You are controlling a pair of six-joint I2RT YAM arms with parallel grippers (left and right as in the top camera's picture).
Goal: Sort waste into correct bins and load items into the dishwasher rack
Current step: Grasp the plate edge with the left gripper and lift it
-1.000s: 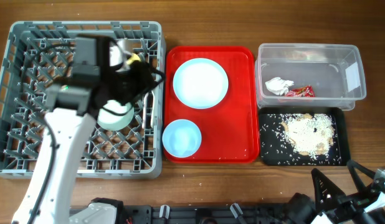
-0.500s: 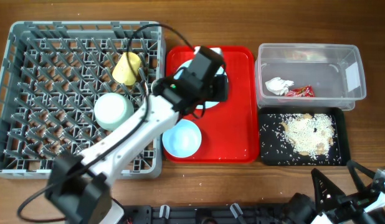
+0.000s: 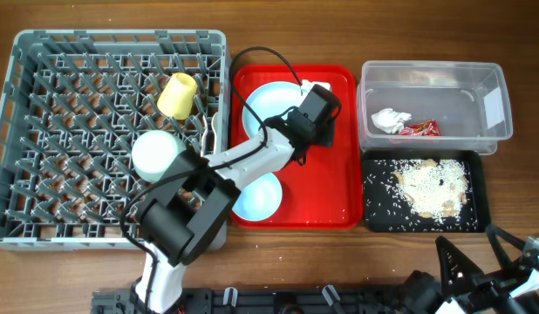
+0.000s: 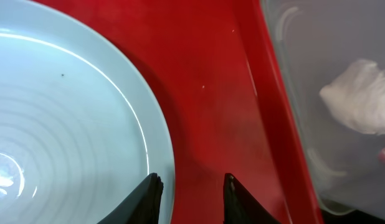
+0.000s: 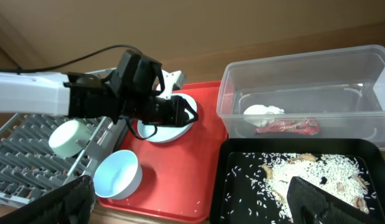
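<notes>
Now left arm [image 3: 252,157] is shifting from dishwasher rack [image 3: 43,174] to plate [image 4: 68,124].
Left fingers [image 4: 150,196] are parted, gripping nothing, straddling the plate rim on the red tray [image 4: 211,93]; yellow cup [image 3: 177,96] and one bowl [image 3: 158,154] are lying in the rack, so plate is probably coming next.

The wooden counter [image 3: 514,35] is carrying four things directly. The grey dishwasher rack [image 3: 121,37] is sitting at the left, and the red tray [image 3: 330,174] is lying just beside it, in the middle. At the right, the clear tub [image 3: 431,65] is standing at the far side, and the black tray [image 3: 371,187] is lying just beside it, toward the near edge.
</notes>
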